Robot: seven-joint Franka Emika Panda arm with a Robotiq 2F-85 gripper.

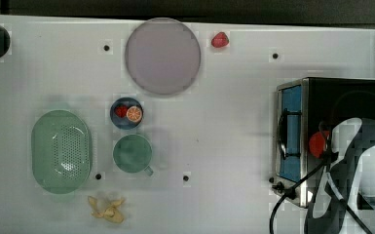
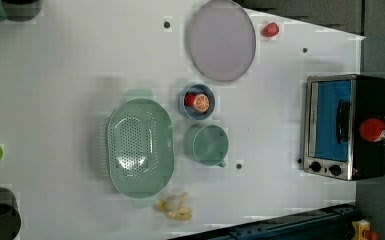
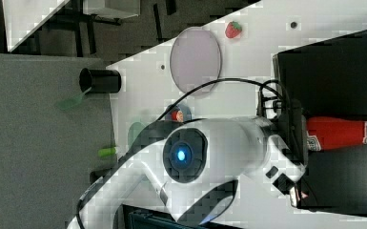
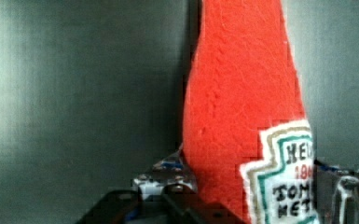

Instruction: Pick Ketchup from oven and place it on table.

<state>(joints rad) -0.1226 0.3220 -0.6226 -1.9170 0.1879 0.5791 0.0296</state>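
Right view shows the ketchup [image 3: 343, 133] lying on its side on the oven's [image 3: 333, 71] black top, not inside, its long axis running along the top toward the right view's right edge. The jaws [image 3: 301, 138] sit at the bottle's near end, one either side of the red body, so the bottle lies straight out ahead of them. They look partly closed around it; they already grip it.

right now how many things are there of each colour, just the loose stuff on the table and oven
red: 2, ketchup, strawberry
green: 4, colander, cup, bright green thing at the table's left end, utensil in the black holder
lilac: 1, plate
blue: 1, bowl of fruit
yellow: 1, banana peel
black: 2, containers
total: 11
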